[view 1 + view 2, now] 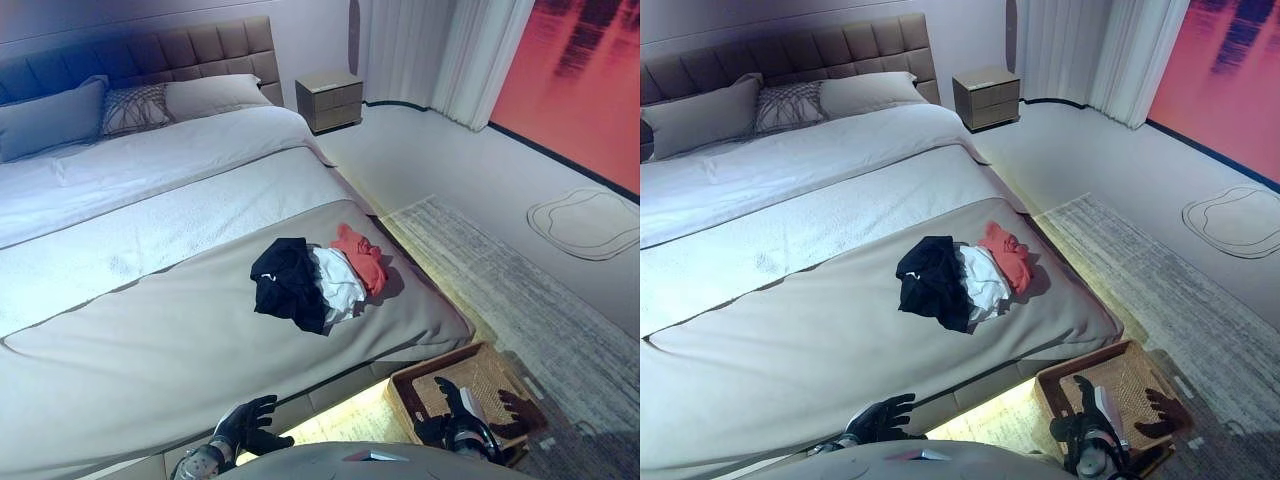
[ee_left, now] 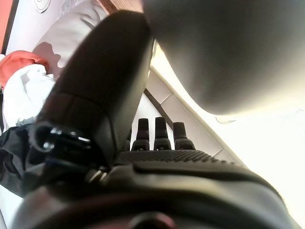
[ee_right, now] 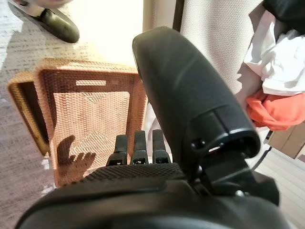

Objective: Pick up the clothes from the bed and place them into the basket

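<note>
A small heap of clothes lies near the foot of the bed (image 1: 150, 340): a black garment (image 1: 288, 282), a white one (image 1: 338, 282) and an orange-red one (image 1: 361, 257), touching one another. A woven basket (image 1: 470, 385) stands on the floor by the bed's foot corner, with nothing in it. My left hand (image 1: 243, 423) hangs low in front of the bed's foot edge, fingers straight, holding nothing. My right hand (image 1: 452, 410) hovers over the basket's near side, fingers straight and bare. In the right wrist view the basket (image 3: 90, 119) shows past the fingers (image 3: 135, 148).
Pillows (image 1: 135, 105) lie at the headboard, and a nightstand (image 1: 330, 100) stands beyond the bed. A grey rug (image 1: 520, 300) runs along the bed's side under the basket. A pale mat (image 1: 585, 222) lies farther out, near curtains (image 1: 440, 50).
</note>
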`<state>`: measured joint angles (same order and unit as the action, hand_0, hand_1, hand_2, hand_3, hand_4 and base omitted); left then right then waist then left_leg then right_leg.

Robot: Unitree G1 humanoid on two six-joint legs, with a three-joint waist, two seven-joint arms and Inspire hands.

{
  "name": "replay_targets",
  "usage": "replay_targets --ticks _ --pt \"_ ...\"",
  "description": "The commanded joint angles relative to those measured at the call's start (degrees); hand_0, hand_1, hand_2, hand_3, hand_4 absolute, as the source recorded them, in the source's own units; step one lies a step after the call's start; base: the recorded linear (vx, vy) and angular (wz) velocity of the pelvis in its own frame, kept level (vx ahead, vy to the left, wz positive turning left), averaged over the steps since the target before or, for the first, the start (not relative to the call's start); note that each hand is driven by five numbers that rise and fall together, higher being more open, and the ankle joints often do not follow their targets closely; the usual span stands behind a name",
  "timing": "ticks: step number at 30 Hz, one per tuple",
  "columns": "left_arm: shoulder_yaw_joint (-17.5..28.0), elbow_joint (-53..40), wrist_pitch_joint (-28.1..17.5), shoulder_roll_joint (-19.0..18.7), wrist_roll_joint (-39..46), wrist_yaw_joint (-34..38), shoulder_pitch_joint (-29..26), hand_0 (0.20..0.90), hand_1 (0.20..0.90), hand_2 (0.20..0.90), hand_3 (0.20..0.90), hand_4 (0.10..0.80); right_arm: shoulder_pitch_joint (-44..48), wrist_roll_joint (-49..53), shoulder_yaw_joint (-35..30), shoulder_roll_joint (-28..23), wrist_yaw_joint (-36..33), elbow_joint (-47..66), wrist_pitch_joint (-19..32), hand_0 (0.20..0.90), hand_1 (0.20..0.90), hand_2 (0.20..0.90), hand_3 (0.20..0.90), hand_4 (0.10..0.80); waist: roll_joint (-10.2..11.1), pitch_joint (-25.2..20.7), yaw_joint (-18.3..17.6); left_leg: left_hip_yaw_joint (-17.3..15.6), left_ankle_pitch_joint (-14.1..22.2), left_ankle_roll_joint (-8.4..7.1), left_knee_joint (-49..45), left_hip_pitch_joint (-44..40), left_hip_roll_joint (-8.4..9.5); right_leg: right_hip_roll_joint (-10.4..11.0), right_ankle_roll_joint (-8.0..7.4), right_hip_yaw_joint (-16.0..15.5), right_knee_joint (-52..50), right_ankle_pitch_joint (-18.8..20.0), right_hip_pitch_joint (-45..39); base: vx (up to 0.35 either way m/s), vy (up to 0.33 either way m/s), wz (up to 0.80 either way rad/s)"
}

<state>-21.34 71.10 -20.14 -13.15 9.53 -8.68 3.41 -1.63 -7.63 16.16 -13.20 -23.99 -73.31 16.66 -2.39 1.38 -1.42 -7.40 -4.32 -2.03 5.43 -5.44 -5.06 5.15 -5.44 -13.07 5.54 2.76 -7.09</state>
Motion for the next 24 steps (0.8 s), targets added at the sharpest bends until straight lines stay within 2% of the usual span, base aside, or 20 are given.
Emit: replay_targets --ticks 1,9,24 --pt "2.89 0.61 -1.82 0.36 -1.42 -0.91 -6.34 0.9 0.9 0.9 0.9 0.8 7.21 3.13 0.28 0.71 2.2 -0.31 1.75 0.9 0.9 0.9 0.9 0.8 2.4 3.05 0.45 0.54 9.22 2.08 -0.43 -4.25 3.17 0.1 -0.13 2.68 -1.61 -4.45 -1.16 0.0 0.0 0.0" --pt "3.33 0.8 -1.44 0.28 -1.67 -1.21 -6.48 0.9 0.9 0.9 0.9 0.8 6.88 6.55 -0.46 1.01 4.83 -0.93 1.98 0.9 0.9 0.9 0.9 0.8 2.3 2.84 0.38 0.55 9.19 1.92 -0.43 -4.18 3.12 0.05 -0.12 2.62 -1.42 -4.48 -1.23 0.0 0.0 0.0" --pt "2.74 0.53 -1.02 0.16 -3.21 0.61 -6.63 0.9 0.9 0.9 0.9 0.8 7.54 4.06 0.37 0.31 0.81 0.1 3.54 0.9 0.9 0.9 0.9 0.8 1.96 3.11 0.55 0.78 8.92 1.84 -0.43 -4.0 3.13 0.01 -0.02 2.43 -1.4 -4.45 -1.18 0.0 -0.001 0.0"
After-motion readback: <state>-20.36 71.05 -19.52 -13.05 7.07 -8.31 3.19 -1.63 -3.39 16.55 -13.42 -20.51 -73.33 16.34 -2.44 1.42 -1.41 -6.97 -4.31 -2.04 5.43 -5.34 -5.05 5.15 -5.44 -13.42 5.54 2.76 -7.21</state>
